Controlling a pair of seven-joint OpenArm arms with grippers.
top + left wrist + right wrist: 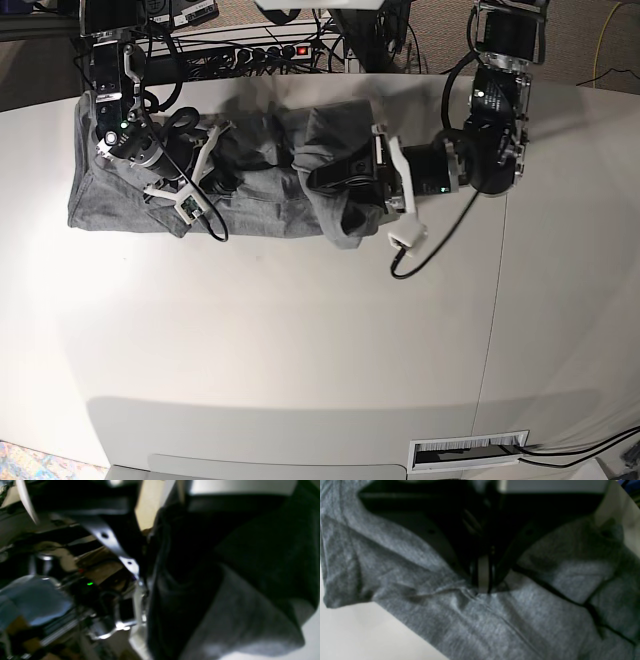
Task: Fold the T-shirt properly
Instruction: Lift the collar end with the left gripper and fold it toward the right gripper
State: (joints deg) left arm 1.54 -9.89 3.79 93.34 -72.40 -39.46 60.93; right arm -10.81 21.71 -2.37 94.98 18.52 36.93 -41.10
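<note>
T-shirt [250, 190] lies partly folded on table [300, 330], power strip [262, 50] behind.

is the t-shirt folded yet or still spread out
Partly folded: the T-shirt lies as a long band, one end lifted and bunched in the left gripper.

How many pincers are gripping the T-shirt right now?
2. The left pincer holds a lifted fold at the T-shirt's end; the right pincer pinches the cloth near the middle.
</note>
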